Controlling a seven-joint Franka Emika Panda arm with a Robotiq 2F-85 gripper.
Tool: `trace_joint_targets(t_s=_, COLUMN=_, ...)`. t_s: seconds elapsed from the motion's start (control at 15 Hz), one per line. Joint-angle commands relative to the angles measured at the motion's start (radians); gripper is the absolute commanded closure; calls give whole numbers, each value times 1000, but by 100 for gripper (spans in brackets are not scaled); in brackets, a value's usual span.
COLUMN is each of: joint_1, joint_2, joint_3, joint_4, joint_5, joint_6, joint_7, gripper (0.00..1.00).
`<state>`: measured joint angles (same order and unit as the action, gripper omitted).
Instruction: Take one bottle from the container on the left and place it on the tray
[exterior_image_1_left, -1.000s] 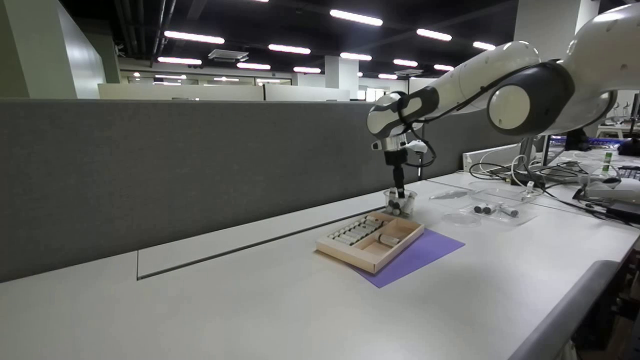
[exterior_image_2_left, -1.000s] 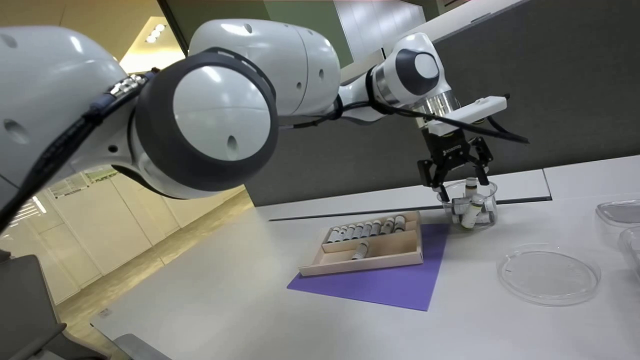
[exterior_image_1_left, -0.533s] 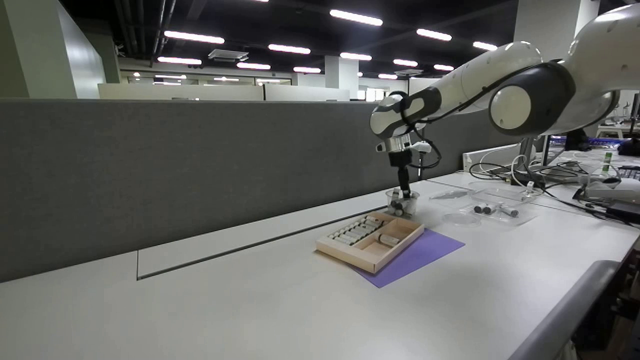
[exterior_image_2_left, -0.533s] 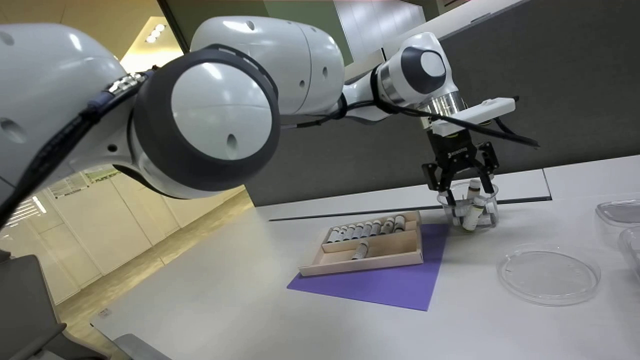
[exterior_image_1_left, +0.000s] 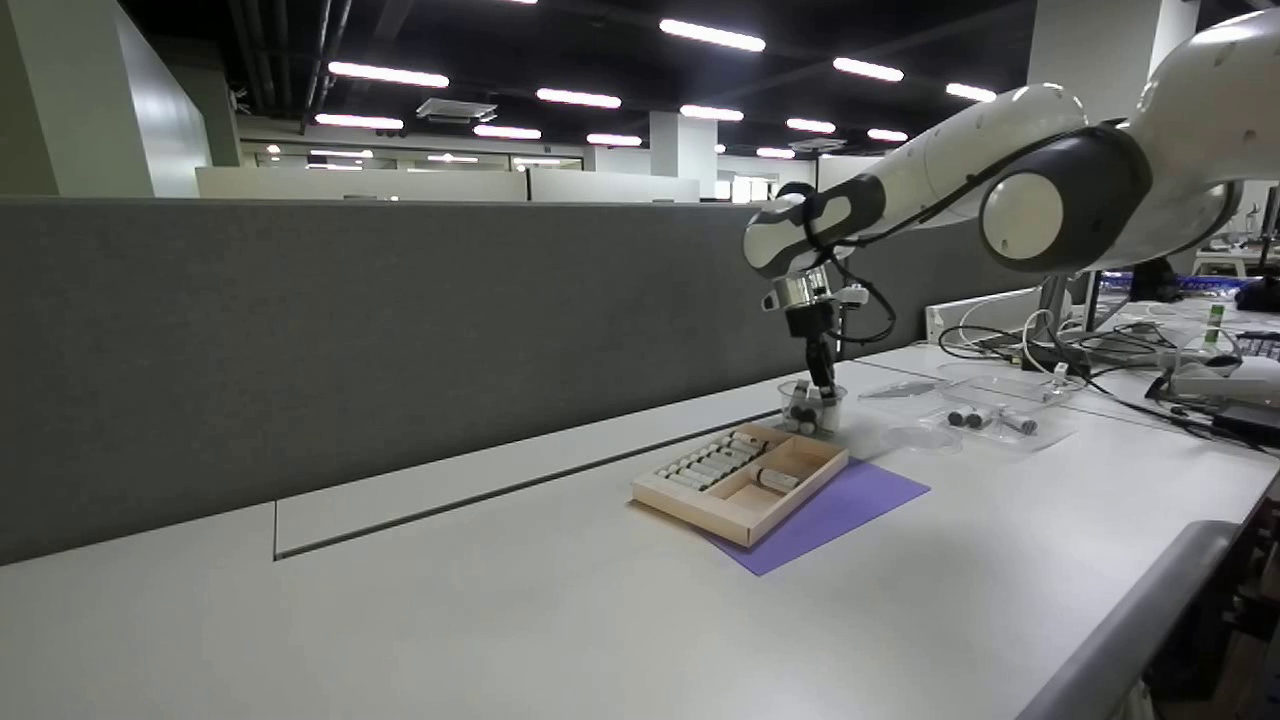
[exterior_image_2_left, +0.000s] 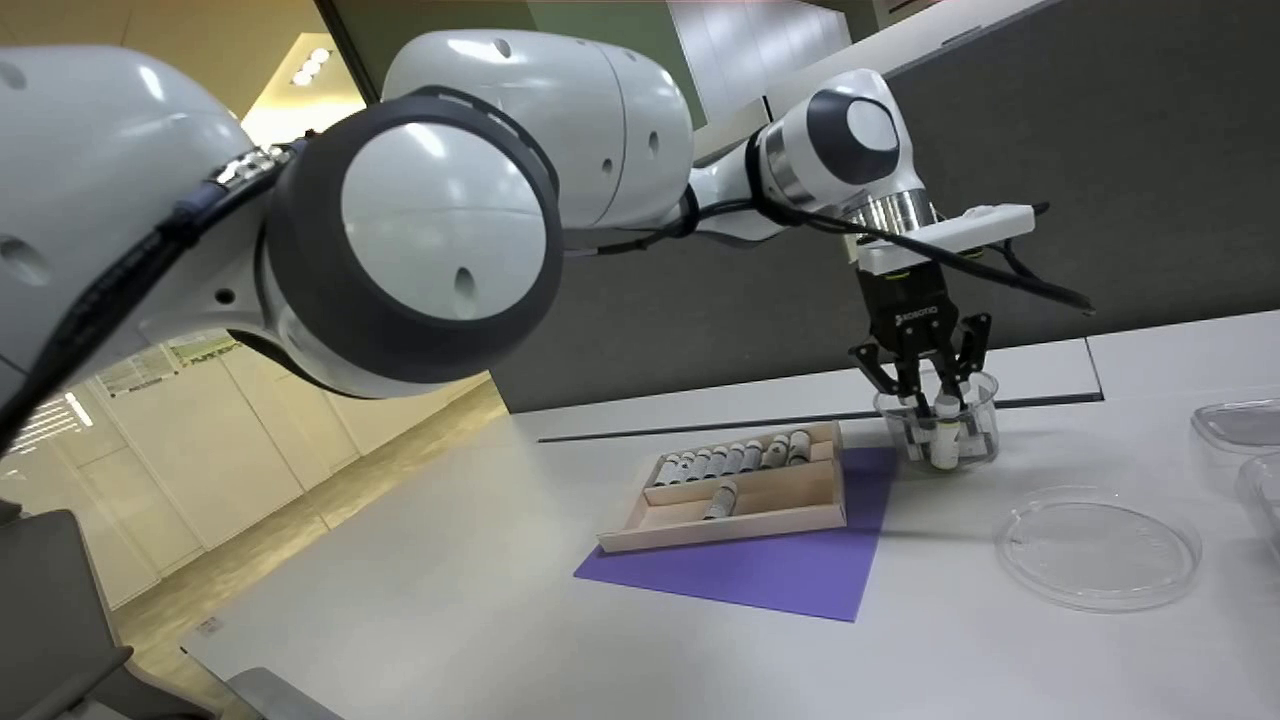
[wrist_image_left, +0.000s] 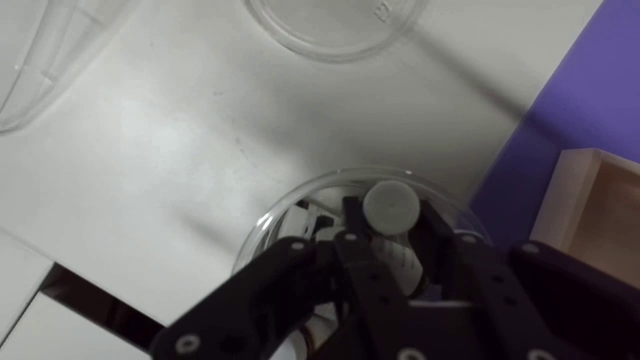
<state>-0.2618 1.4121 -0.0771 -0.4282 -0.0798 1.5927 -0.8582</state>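
Observation:
The container here is a clear round cup holding several small white-capped bottles; its rim shows in the wrist view. My gripper reaches down into it. Its dark fingers press from both sides on one white-capped bottle, just under the cap. That bottle is still inside the cup, nearly upright. The gripper is slightly tilted in an exterior view. A pale wooden tray lies beside the cup: one compartment holds a row of bottles, the other a single bottle.
A purple mat lies under the tray. A clear round lid lies on the table near the cup, with a clear box of loose bottles past it. A grey partition stands behind the cup.
My fingers have come together from wide apart onto the bottle, and the gripper has tilted. The bottle, leaning earlier, is now more upright. The cup has shifted slightly along the table.

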Motion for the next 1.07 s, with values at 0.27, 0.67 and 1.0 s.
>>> trace_joint_targets(t_s=0.27, joint_1=-23, joint_2=17, joint_3=15, joint_4=80, joint_5=13, joint_6=-151, joint_7=84, gripper=95)
trace_joint_targets(t_s=0.67, joint_1=-25, joint_2=-94, joint_3=21, joint_4=12, joint_5=62, joint_6=-126, joint_7=98, gripper=95)
trace_joint_targets(t_s=1.0, joint_1=-18, joint_2=-138, joint_3=36, joint_4=28, joint_5=87, joint_6=-121, joint_7=95, gripper=95)
